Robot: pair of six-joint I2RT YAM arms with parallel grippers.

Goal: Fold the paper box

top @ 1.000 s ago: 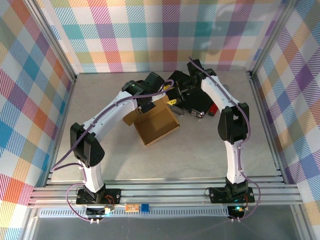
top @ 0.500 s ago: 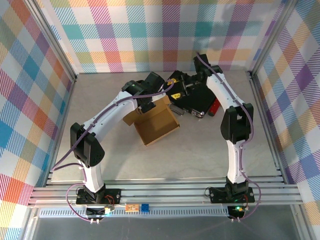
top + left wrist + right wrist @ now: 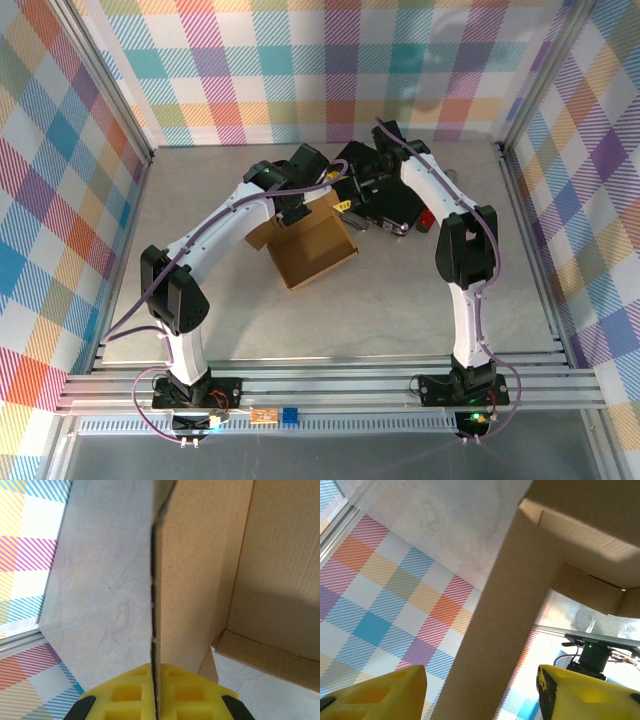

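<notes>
The paper box (image 3: 312,248) is brown cardboard and lies open at the table's middle, its walls partly raised. My left gripper (image 3: 322,192) is at the box's far edge. In the left wrist view its yellow fingers (image 3: 125,695) are shut on the thin edge of an upright box wall (image 3: 195,570). My right gripper (image 3: 350,201) is beside it at the far right corner of the box. In the right wrist view that gripper (image 3: 480,700) is open, with a cardboard flap (image 3: 500,625) standing between its spread fingers and touching neither.
A black hard case (image 3: 395,198) lies just behind and to the right of the box, under the right arm, with a small red thing (image 3: 426,218) at its right end. Plaid walls enclose the table on three sides.
The right arm swung a little right and back, then returned to where it was. The left arm and the box have not moved.
</notes>
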